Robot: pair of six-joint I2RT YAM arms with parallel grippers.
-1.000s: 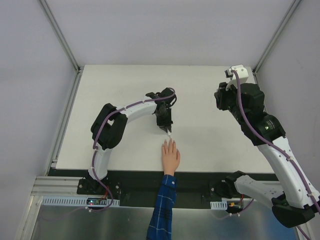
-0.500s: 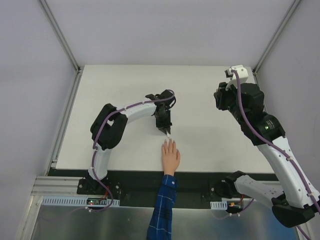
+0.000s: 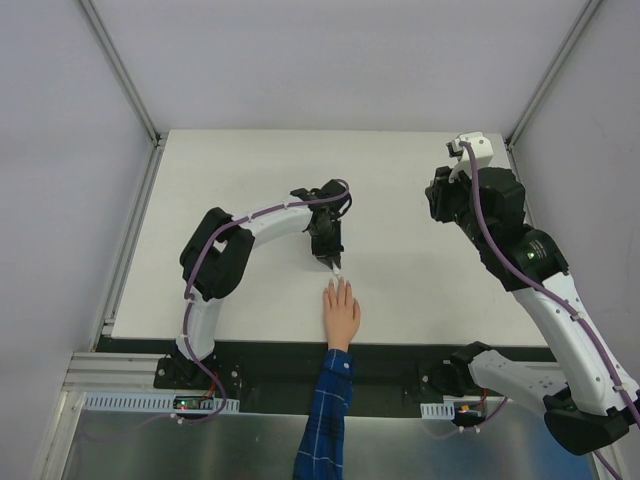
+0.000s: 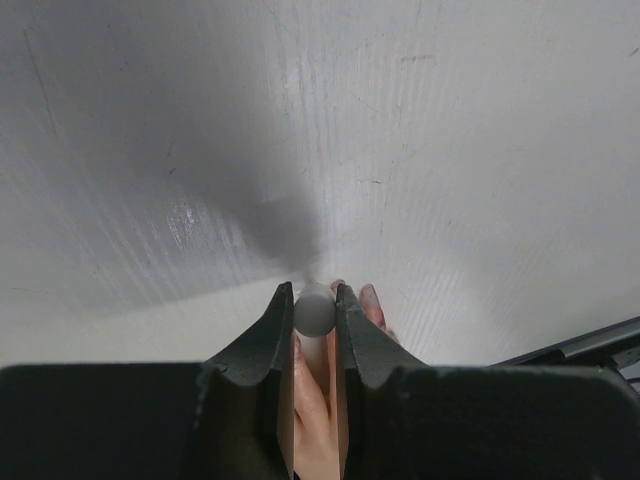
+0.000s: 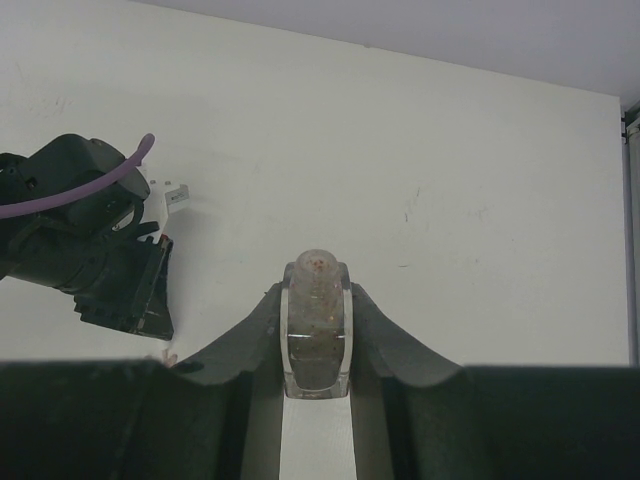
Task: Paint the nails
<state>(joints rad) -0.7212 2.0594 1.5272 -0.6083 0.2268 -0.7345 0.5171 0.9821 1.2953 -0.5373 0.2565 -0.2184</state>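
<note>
Where the mannequin hand (image 3: 341, 312) lies flat at the near edge of the bench (image 3: 230, 170), its blue plaid sleeve (image 3: 325, 420) running off the near side, we find the nails (image 3: 338, 285) on fingertips that point far. Our left hand (image 4: 314, 298) hangs just beyond those fingertips, clamped on a thin white stick (image 4: 314, 312) with a rounded end, which may be the brush. Whether its tip touches a nail we cannot tell. Our right hand (image 5: 316, 290), well apart over the far right of the bench, is closed around a small clear bottle (image 5: 316, 335).
</note>
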